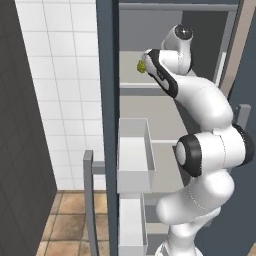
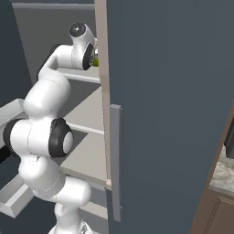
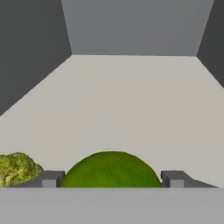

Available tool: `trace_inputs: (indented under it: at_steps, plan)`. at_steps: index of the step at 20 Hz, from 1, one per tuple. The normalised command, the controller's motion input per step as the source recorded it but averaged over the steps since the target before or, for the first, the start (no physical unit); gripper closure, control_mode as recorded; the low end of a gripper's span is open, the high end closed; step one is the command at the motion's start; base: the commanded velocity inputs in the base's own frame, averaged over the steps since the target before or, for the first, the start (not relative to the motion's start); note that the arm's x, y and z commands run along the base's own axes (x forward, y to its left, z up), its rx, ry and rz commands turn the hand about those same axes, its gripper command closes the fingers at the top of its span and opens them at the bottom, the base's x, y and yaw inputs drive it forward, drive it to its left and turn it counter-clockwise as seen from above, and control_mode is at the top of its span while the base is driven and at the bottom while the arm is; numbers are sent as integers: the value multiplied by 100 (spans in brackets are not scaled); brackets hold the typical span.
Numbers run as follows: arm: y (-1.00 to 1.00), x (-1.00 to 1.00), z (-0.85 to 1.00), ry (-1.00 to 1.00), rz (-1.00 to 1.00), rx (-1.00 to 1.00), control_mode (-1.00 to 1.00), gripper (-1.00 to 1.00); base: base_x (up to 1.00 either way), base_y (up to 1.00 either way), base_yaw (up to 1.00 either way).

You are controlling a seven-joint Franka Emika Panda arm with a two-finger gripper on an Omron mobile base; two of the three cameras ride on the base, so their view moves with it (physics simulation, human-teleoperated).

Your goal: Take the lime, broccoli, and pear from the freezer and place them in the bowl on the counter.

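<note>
Lime (image 3: 111, 169) squarely between the jaws, fingertips (image 3: 49, 179) against both its sides, clamped; broccoli (image 3: 17, 168) just outside.

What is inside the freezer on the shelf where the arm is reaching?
The lime sits between the gripper fingertips, with the broccoli beside it on the pale freezer shelf. The lime's lower part is hidden at the frame edge.
</note>
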Motion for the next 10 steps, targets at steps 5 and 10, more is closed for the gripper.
trace_inputs:
  at_steps: [5, 10]
  plan:
    - [0, -100, 9, -28, 0, 0, -100, 100, 0, 0, 0]
    - [0, -100, 47, -23, -9, 2, -100, 100, 0, 0, 0]
